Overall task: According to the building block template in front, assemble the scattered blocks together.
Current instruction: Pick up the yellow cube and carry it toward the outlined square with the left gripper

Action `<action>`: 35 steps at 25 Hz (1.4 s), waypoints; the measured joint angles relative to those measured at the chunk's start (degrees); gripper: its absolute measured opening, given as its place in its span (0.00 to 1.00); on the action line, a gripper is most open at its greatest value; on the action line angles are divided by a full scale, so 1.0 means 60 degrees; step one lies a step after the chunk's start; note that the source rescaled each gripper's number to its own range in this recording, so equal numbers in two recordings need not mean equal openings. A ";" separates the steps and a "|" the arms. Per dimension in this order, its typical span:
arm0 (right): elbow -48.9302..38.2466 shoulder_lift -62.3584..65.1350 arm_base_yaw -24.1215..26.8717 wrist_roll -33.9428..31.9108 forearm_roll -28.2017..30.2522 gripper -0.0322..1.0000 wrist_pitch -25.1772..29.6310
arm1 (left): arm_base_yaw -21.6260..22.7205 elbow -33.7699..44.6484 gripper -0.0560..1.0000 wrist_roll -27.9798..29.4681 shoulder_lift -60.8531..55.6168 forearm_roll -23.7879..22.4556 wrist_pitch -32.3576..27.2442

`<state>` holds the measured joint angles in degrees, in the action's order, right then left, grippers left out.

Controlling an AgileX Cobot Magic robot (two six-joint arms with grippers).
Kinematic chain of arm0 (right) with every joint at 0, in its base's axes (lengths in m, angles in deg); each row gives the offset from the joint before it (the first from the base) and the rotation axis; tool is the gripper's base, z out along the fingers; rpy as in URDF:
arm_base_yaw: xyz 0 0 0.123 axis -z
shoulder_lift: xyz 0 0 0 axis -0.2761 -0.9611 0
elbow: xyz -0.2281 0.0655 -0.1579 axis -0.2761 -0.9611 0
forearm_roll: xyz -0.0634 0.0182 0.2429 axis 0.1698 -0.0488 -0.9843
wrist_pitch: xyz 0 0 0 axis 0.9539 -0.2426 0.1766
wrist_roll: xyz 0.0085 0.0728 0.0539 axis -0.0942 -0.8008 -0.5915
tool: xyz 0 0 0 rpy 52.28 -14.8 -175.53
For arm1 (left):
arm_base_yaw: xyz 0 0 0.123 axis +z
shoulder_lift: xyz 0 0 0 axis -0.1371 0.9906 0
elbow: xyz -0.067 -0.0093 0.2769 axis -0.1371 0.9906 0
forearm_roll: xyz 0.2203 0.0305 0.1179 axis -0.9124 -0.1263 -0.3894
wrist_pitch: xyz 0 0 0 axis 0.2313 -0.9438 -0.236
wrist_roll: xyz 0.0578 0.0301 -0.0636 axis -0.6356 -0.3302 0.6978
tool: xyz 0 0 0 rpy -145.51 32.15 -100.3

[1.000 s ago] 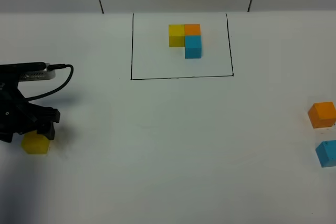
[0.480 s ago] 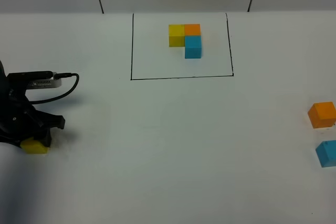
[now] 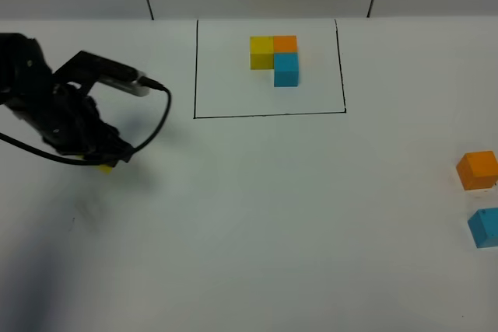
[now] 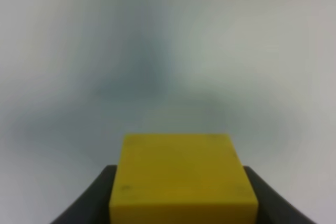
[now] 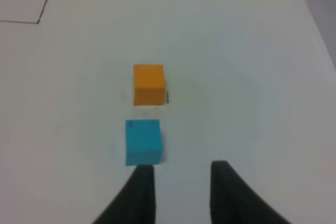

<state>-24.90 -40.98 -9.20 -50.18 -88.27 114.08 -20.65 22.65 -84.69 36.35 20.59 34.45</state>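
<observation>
The left claw, clamped on the yellow cube, has lifted it toward the middle, so assembly begins; the right claw hangs parted, empty.

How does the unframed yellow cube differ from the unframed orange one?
The small matte yellow cube is clamped in the left gripper; the small matte orange cube rests free on the white table. The yellow cube is at the left, the orange cube far right. Both look equal-sized.
</observation>
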 joint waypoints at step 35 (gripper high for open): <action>0.0000 0.0000 0.0000 0.0000 0.0000 0.03 0.0000 | -0.4051 -0.4752 0.05 -0.5916 0.3997 0.0108 -0.2467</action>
<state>-24.90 -40.98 -9.20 -50.18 -88.27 114.08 -44.96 -5.86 -120.18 60.34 21.24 19.65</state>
